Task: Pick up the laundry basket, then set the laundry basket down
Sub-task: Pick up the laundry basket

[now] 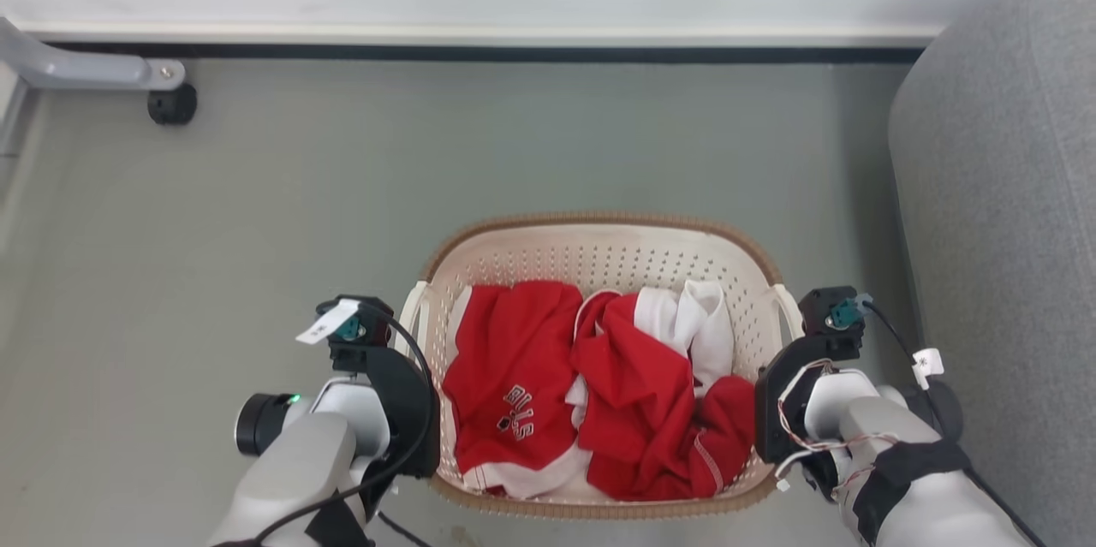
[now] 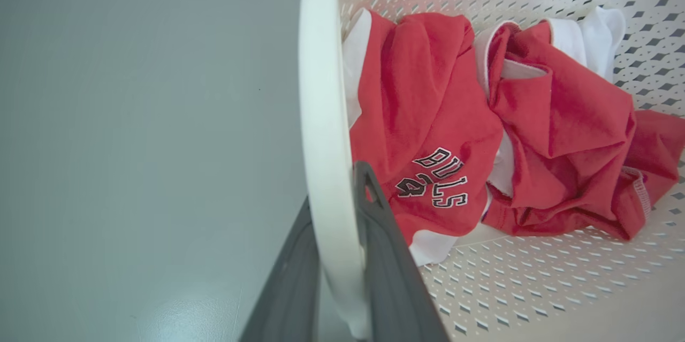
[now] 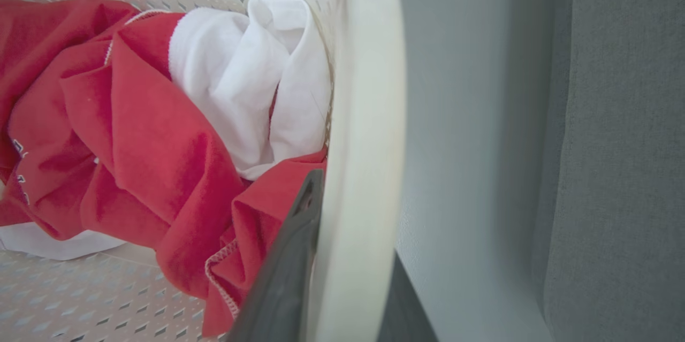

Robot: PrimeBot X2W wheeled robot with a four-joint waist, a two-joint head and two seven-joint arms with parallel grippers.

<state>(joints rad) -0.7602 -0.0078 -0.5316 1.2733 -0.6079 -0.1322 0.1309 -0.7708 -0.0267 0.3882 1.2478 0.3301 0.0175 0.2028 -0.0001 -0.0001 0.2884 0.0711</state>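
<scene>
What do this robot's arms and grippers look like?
Both forearms are pale grey with black wrist housings. The left arm carries a looping black cable, a white tag and a green light; the right arm has red-and-white wires and a white tag. The left gripper and right gripper have flat dark-grey fingers.

Red jersey (image 2: 423, 117) — black-and-white "BULLS" lettering, partly creased; digit beneath unclear.
</scene>
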